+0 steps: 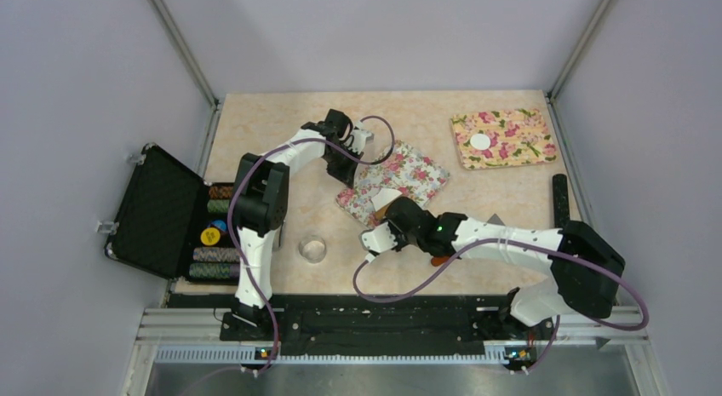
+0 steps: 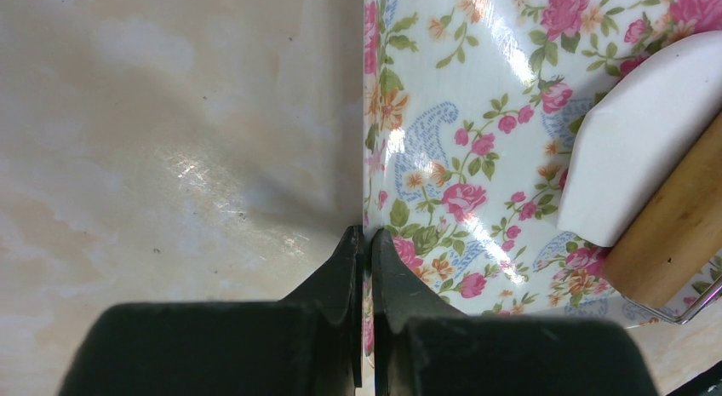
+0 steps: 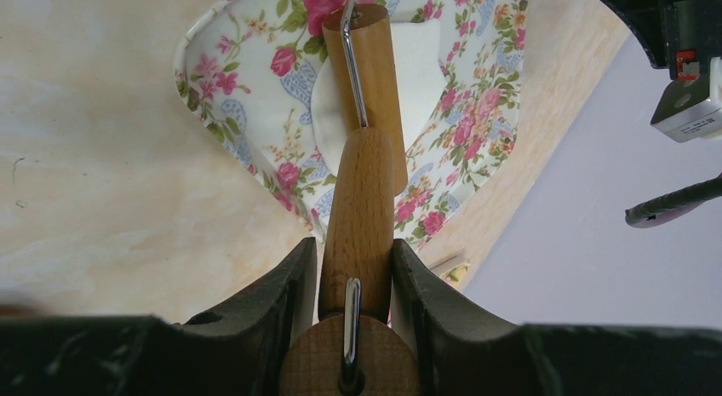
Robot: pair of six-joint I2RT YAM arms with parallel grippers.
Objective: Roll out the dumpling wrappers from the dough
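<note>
Looking along your right gripper [image 3: 353,249], you see its jaws clamped on the wooden handle of the roller [image 3: 361,200]. The roller reaches out past the fingertips onto the near floral mat [image 3: 213,64]. The dough [image 3: 426,64] lies on that mat beyond the jaws, under the roller's far barrel and not between the fingers. Your left gripper [image 2: 368,239] is closed tight on the edge of the same mat. The dough sits further in on the mat, apart from those fingertips.

By count you have one piece of dough under the roller and one flat dumpling wrapper [image 1: 481,141] on the second floral mat [image 1: 519,149] at the far right of the table. That makes two mats and one roller. There is also one glass bowl [image 1: 313,249] beside the left arm and one open black case [image 1: 157,209] at the table's left edge.

In the left wrist view the dough shows as a thick white slab with rounded corners, partly hidden by the barrel resting on it. Its long side slants from lower left to upper right, parallel to that barrel. The handle's long axis runs straight away from your right jaws.
</note>
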